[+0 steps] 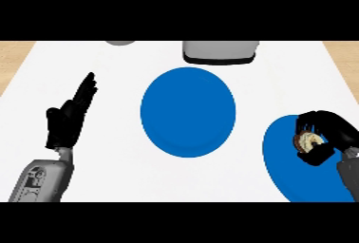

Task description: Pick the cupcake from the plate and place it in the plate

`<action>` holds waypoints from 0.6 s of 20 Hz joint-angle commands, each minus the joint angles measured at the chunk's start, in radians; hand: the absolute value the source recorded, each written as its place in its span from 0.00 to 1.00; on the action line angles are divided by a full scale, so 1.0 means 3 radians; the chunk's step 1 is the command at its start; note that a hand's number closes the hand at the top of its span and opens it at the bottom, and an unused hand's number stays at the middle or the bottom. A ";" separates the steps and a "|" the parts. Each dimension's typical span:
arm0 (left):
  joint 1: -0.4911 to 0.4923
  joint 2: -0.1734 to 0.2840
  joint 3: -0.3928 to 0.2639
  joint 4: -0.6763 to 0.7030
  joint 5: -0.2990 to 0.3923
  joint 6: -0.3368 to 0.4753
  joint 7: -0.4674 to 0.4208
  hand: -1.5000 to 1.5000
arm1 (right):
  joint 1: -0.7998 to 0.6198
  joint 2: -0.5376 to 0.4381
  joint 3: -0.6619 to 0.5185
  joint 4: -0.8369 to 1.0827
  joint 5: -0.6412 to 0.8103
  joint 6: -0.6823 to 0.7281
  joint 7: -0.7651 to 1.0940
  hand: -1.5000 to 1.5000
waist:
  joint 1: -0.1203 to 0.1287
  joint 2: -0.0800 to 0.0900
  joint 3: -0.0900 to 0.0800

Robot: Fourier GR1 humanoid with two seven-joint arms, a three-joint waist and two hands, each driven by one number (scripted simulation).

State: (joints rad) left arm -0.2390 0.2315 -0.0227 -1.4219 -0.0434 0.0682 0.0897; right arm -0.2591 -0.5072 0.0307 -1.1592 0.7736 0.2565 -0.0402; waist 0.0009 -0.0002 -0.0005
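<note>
Two blue plates are lying on the white desk (105, 156) in front of me. I am seeing the centre plate (188, 111) in the middle of the desk with nothing on it. I am seeing the right plate (298, 175) at the lower right, partly cut off by the view's edge. My right hand (324, 137) is curling over the upper part of the right plate, its fingers and thumb closing round the cupcake (307, 141). Only a small pale and brown part of the cupcake is showing between my fingers; whether it is touching the plate, I cannot tell. My left hand (69, 121) is resting at the left of the desk, well apart from both plates, fingers straight and pointing away from me. A grey appliance (219, 52) is sitting at the far edge, beyond the centre plate.
</note>
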 commanded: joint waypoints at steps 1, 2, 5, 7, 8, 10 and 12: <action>0.0029 0.0056 0.0072 -0.0085 0.0009 -0.0042 0.0129 0.50 | 0.0377 0.0127 -0.0076 -0.0614 0.0006 -0.0169 0.0307 1.00 | -0.0038 -0.0013 0.0000; -0.0013 0.0002 0.0018 -0.0099 -0.0046 0.0013 0.0126 0.50 | 0.0293 0.0219 -0.0087 -0.0706 0.0043 -0.0198 0.0556 1.00 | -0.0040 -0.0014 -0.0001; 0.0013 0.0076 0.0127 -0.0124 0.0068 -0.0060 0.0138 0.50 | 0.0771 0.0397 -0.0069 -0.0988 0.0290 -0.0572 0.0985 1.00 | -0.0080 -0.0024 -0.0002; 0.0149 -0.0018 0.0042 -0.0045 -0.0061 0.0046 -0.0026 0.50 | 0.0995 0.0412 -0.0120 -0.1485 0.0336 -0.0686 0.1165 1.00 | -0.0121 -0.0032 -0.0006; 0.0096 -0.0029 0.0007 -0.0068 -0.0072 0.0031 0.0032 0.50 | 0.1014 0.0427 -0.0110 -0.1600 0.0441 -0.0862 0.1136 1.00 | -0.0102 -0.0026 -0.0003; 0.0098 0.0019 0.0096 -0.0075 0.0045 -0.0054 0.0029 0.50 | 0.1050 0.0497 -0.0118 -0.1965 0.0473 -0.1034 0.1124 1.00 | -0.0105 -0.0030 -0.0004; -0.0020 -0.0002 0.0094 -0.0115 -0.0015 0.0039 0.0162 0.50 | 0.1057 0.0533 -0.0093 -0.2321 0.0480 -0.1102 0.1097 1.00 | -0.0104 -0.0029 -0.0002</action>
State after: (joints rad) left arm -0.2236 0.2330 -0.0051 -1.4551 -0.0474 0.0696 0.1201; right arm 0.0179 -0.3777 -0.0008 -1.6743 0.8903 -0.0016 0.2625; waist -0.0275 -0.0086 -0.0012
